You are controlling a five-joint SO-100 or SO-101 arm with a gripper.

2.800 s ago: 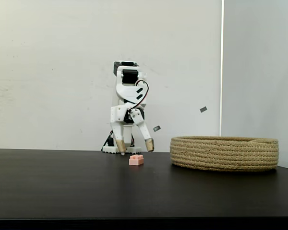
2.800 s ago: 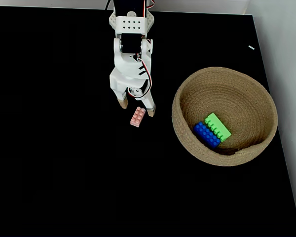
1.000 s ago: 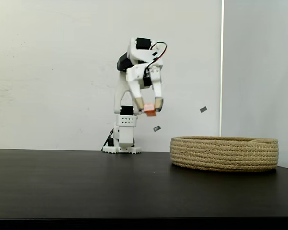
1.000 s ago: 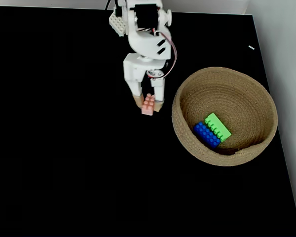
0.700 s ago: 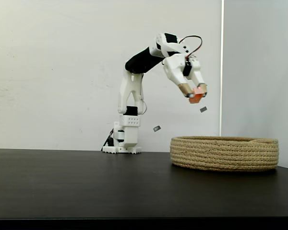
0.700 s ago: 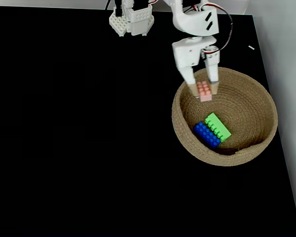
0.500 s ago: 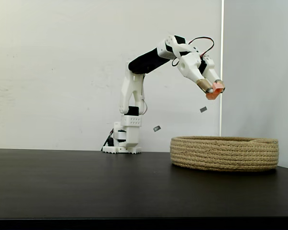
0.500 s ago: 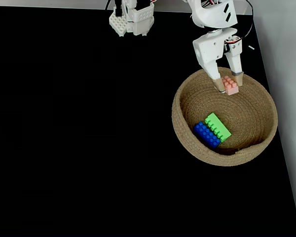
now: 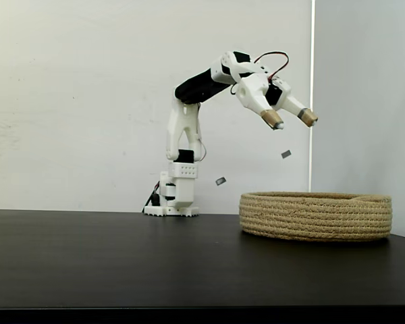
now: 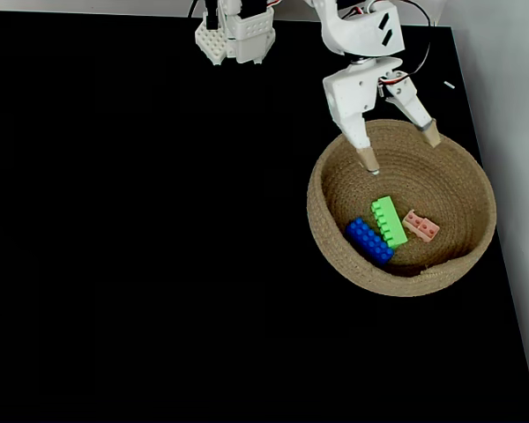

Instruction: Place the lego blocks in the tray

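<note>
Black bench [image 10: 141,264] under a pale wall carries the tray [image 10: 328,256], the landmark for this report.

Change since half a second ago: the pink brick [image 10: 420,226] was clamped between the fingers above the tray's far rim; it now lies loose on the tray floor, toward the right wall in the top-down fixed view. The green brick [image 10: 388,220] has turned from a diagonal lie to nearly straight up and down the picture. The blue brick [image 10: 368,240] sits as before.

The gripper [image 10: 400,149] hangs above the far part of the tray, its fingers [image 10: 367,159] spread wide and holding nothing. In the side-on fixed view the gripper [image 9: 290,121] stands well above the tray [image 9: 316,216], tips angled down toward the right. The pink brick lies apart from both tips, nearer the camera-side wall than they are, below and between them in the top-down fixed view.

Tray contents: three bricks. Green lies central, blue touching it on its left, pink just beside green on its right.
</note>
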